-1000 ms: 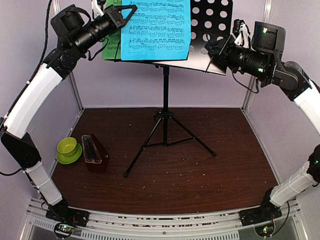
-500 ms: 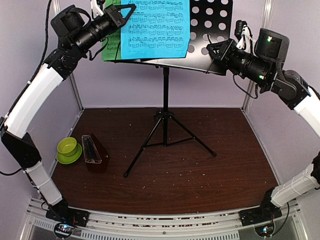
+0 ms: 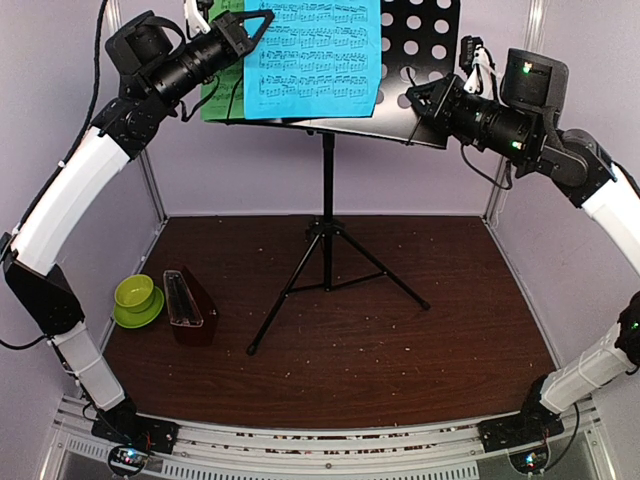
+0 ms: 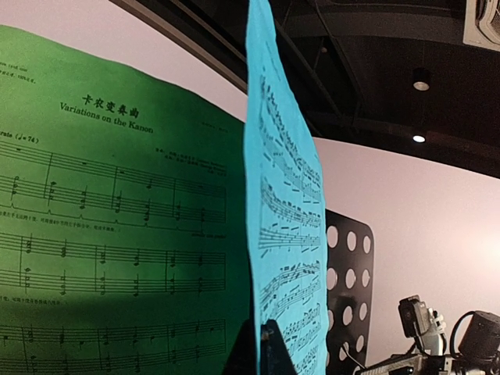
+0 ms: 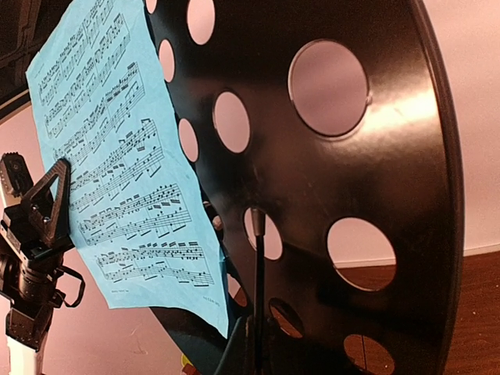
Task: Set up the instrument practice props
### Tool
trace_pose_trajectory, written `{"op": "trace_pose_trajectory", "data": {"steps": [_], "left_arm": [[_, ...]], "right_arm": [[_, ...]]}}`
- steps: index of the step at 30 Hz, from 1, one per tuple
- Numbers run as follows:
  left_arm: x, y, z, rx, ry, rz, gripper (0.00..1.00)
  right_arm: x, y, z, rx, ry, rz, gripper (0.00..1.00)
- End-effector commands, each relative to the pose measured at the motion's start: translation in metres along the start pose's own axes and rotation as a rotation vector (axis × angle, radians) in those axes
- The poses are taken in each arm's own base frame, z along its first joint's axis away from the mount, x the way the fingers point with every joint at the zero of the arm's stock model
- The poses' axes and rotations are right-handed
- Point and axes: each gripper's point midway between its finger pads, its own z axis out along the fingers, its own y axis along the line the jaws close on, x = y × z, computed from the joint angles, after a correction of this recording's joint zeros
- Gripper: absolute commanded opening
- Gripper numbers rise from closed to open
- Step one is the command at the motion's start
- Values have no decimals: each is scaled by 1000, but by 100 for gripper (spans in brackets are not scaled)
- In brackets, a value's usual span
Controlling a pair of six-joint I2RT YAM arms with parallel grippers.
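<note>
The black perforated music stand (image 3: 420, 40) stands on its tripod at the back centre. The blue sheet (image 3: 312, 60) leans on its desk, overlapping the green sheet (image 3: 222, 95) behind it. My left gripper (image 3: 250, 25) is shut on the blue sheet's left edge, which shows pinched edge-on in the left wrist view (image 4: 285, 219) in front of the green sheet (image 4: 117, 219). My right gripper (image 3: 418, 98) is shut on the stand's thin black page-holder arm, in front of the desk. The metronome (image 3: 188, 308) stands on the floor at the left.
A lime green cup (image 3: 134, 292) on its saucer sits just left of the metronome. The tripod legs (image 3: 340, 270) spread over the brown floor's middle. White walls and corner posts close in the back and both sides.
My right gripper has shifted slightly left with the stand, and the stand's post has leaned a little left. The left gripper keeps its hold on the blue sheet.
</note>
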Motion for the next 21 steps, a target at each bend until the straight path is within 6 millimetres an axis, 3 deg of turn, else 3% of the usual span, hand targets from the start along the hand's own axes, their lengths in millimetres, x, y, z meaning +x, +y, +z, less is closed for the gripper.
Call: {"op": "trace_pose_trajectory", "data": {"steps": [1,9,15,21], "left_arm": [[-18,-10,-1,24,-58,27,0],[-17,-8,-2,14,-51,29,0],[-17,-13,-1,40,-56,35,0],[-17,-37,6,157,-75,95,0]], "right_arm": [[25,10,-1,-74,107,-78,0],[40,11,-6,-121,142,-121,0],[27,21,-18,-201,43,-196,0],[16,34,-18,-258,-15,-253,0]]}}
